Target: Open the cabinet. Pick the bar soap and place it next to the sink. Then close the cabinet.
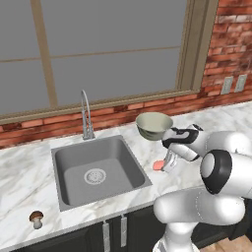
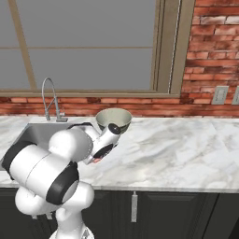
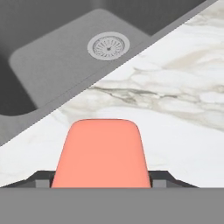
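The salmon-pink bar soap (image 3: pixel 101 153) sits between my gripper's (image 3: pixel 100 179) two dark fingertips, which press on its sides, so the gripper is shut on it. In the left base view the bar soap (image 1: pixel 157 165) hangs low over the marble counter, just right of the grey sink's (image 1: pixel 64 162) right rim, with the gripper (image 1: pixel 163 166) pointing down at it. Whether the soap touches the counter I cannot tell. The hand view looks across the sink (image 3: pixel 52 65) basin with its round drain. The cabinet is out of view.
A grey-green bowl (image 1: pixel 154 125) stands on the counter just behind the hand. The chrome faucet (image 1: pixel 86 115) rises behind the sink. A brown-capped mushroom (image 1: pixel 36 217) lies near the front left counter edge. Marble counter (image 2: pixel 177 144) stretches to the right.
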Available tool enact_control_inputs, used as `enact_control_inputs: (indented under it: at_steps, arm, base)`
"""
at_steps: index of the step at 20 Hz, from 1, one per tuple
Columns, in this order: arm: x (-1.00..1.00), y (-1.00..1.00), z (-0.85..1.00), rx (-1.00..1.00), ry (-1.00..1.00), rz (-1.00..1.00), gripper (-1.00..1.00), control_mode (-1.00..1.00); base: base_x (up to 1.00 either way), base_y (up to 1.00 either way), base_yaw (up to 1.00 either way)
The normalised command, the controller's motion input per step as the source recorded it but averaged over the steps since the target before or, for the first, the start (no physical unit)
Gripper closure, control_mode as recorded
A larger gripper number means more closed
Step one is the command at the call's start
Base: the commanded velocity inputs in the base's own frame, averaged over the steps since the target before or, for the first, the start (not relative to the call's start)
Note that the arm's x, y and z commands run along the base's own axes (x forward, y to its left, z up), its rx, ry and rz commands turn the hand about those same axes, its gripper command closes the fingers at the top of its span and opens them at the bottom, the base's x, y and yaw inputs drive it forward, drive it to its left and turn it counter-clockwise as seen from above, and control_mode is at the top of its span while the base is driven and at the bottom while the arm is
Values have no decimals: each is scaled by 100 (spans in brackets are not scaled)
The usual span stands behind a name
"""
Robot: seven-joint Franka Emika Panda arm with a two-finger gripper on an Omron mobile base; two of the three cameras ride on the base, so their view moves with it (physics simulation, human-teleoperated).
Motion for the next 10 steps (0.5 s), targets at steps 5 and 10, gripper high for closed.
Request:
enact_control_inputs:
  at_steps: [5, 10]
  arm:
    - [0, 0, 0, 0, 0, 0, -100, -100]
    - [0, 0, 0, 0, 0, 0, -100, -100]
  base:
    - [0, 0, 0]
    - [0, 0, 0]
